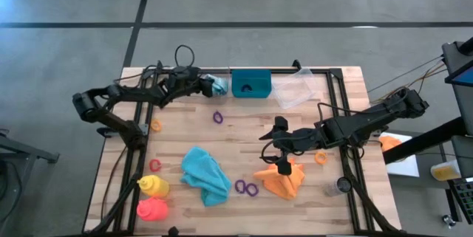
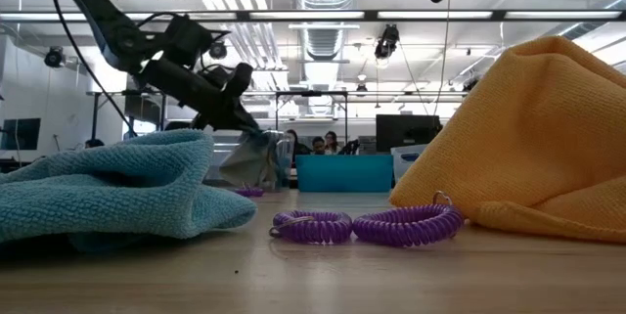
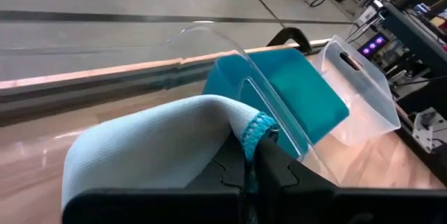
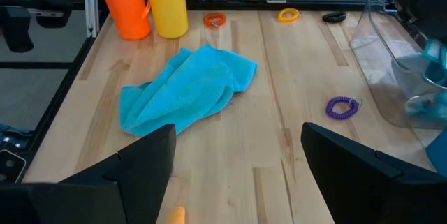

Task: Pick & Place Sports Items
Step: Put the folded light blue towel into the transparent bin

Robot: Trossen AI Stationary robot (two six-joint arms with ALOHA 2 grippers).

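- Purple coiled rings (image 2: 367, 225), two lying side by side and touching, sit nearest the low camera on the wooden table (image 1: 236, 137), between the crumpled teal cloth (image 2: 108, 192) and the heaped orange cloth (image 2: 528, 148).
- Against the table's far edge stands a teal rectangular bin (image 1: 251, 84); from above a dark shape shows inside it, too small to identify.
- Just beside the bin, toward the right arm's side, lies a clear plastic tray (image 1: 294, 89); what it holds cannot be told.
- On the bin's other side, the left gripper (image 1: 207, 84) is clamped tight on a pale blue soft cloth (image 3: 150, 144), holding it against the curved wall of a second clear plastic container (image 3: 230, 49).
- The right gripper (image 1: 279, 159) hangs over the orange cloth with its fingers (image 4: 147, 161) spread wide and nothing between them.
- A yellow bottle (image 1: 152, 186) and a pink-red bottle (image 1: 152, 209) lie touching at the near left corner.
- Scattered singly: a purple ring (image 1: 218, 117) near the bin, a red ring (image 1: 154, 165) and an orange ring (image 1: 155, 126) by the left frame, another orange ring (image 1: 321, 158) by the right arm.
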